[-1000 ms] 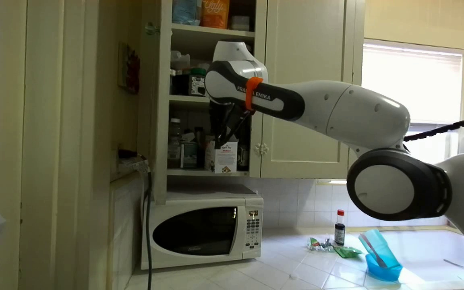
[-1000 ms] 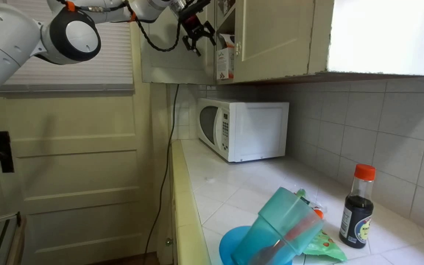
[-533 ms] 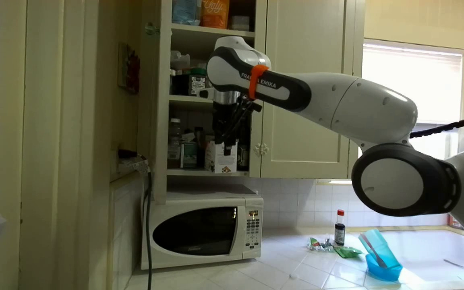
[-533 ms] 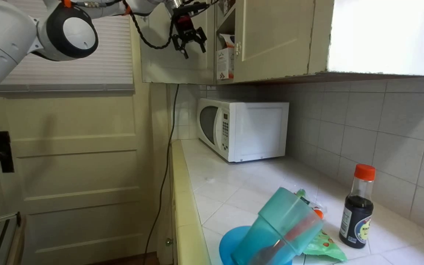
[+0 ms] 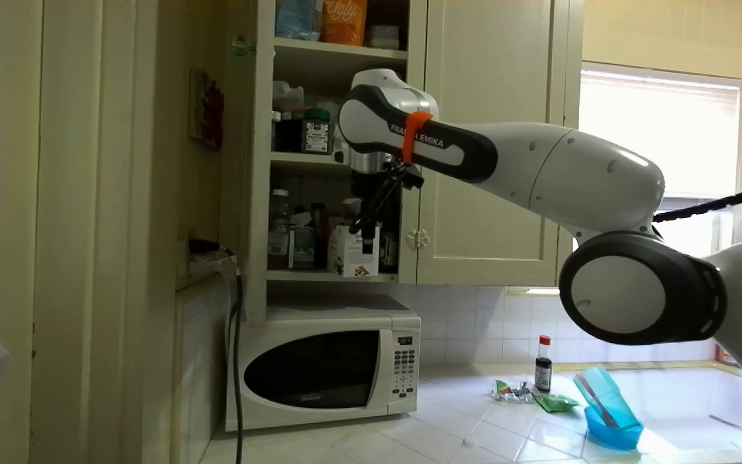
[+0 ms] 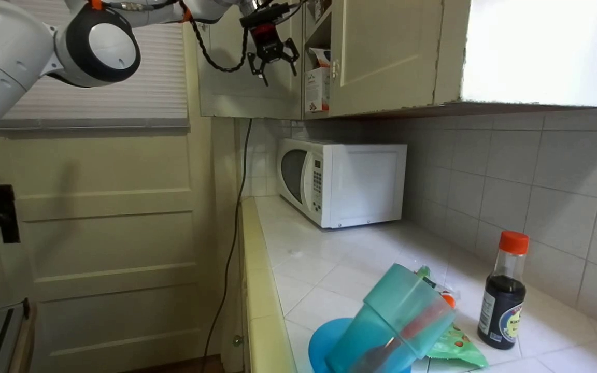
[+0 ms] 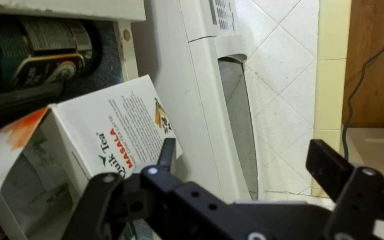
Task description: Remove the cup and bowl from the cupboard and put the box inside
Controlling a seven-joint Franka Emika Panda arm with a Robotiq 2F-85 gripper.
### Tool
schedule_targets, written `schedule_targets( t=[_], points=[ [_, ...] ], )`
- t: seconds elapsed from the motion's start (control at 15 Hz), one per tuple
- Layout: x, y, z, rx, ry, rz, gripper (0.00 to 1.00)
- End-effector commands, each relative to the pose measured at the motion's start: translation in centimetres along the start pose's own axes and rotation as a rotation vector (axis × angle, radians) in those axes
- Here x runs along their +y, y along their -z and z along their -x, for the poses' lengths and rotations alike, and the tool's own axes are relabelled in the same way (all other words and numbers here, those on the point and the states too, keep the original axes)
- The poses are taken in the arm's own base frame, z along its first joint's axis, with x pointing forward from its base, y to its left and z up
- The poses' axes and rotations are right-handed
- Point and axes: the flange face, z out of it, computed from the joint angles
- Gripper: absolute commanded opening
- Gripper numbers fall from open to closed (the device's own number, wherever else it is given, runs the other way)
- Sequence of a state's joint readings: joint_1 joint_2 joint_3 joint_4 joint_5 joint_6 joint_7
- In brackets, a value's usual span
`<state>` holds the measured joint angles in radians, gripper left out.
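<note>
"Starting from the left, what's there?"

"One door (image 5: 259, 212) of the cupboard (image 5: 412, 103) is swung out, nearly edge-on to us. On the lowest shelf (image 5: 303, 276) stand bottles (image 5: 279, 225), then the box (image 7: 122, 123), white, its top flap (image 7: 25, 130) up."

"How does the box sit?"

"Upright, turned a little, its bottom corner looking to poke past the shelf's front lip. A dark green jar (image 7: 52, 50) stands between it and the cupboard frame, so it's snug on that side."

"And the tool (image 6: 280, 77)?"

"In an exterior view it's just outside the cupboard, pointing down and apart from the box. Its fingers (image 7: 168, 150) are spread wide, with just air between the tips. In the wrist view one finger covers a bit of the box, and through the gap I can see the front of the microwave (image 5: 319, 367) and the worktop (image 5: 448, 438) below."

"Where's the room to move?"

"Out in front of the shelves. The swung door hems in the left, the edge of the shelf above (image 5: 310, 158) is behind the wrist, and the arm (image 5: 564, 174) reaches in from the right, across a closed cupboard door (image 5: 484, 225)."

"And along the worktop?"

"From the microwave, pale tiles run right to a green packet (image 5: 556, 403) and a red-capped bottle (image 5: 543, 372), then the bowl (image 5: 612, 433) with the cup (image 5: 603, 386) tilted in it. Yellow trim (image 7: 332, 66) marks the worktop's front edge."
</note>
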<state>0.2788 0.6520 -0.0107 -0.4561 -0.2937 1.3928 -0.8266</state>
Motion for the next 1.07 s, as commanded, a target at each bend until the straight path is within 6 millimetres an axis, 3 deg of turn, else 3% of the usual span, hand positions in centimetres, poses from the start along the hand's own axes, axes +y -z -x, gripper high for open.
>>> schedule_targets(
  t=[0.0, 0.13, 0.2, 0.4, 1.0],
  points=[
    [0.8, -1.2, 0.9, -0.009, -0.198, -0.032, 1.0],
    [1.4, -2.0, 1.3, -0.009, -0.309, -0.038, 1.0],
    [1.0, -1.3, 0.9, -0.012, -0.218, -0.014, 1.0],
    [1.0, -1.5, 0.8, -0.014, -0.228, -0.016, 1.0],
    [2.6, -5.3, -2.0, 0.125, -0.539, 0.018, 1.0]
  ],
)
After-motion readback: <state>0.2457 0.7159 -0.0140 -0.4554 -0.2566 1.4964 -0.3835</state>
